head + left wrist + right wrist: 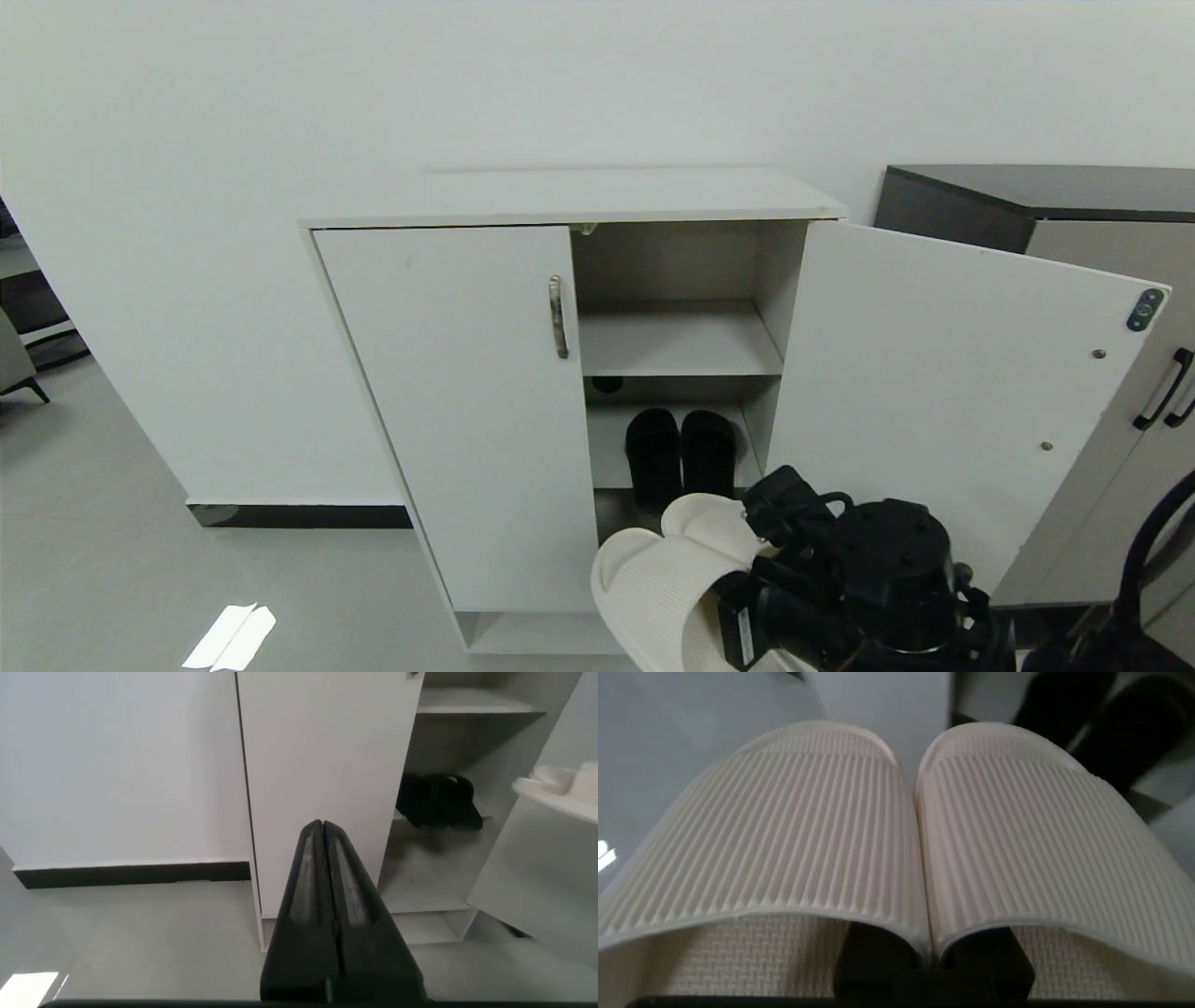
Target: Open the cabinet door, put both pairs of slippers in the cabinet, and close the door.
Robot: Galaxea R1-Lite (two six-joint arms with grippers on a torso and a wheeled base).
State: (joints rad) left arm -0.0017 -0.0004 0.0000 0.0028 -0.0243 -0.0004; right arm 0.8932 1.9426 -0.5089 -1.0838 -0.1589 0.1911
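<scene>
A plain white wall runs behind, with a dark skirting strip along its foot. The grey floor carries a bright patch of light. At the right stands a dark-topped cupboard with black handles; a chair sits far left.

Ribbed matt cream slippers; smooth matt white cabinet; metal handle.
</scene>
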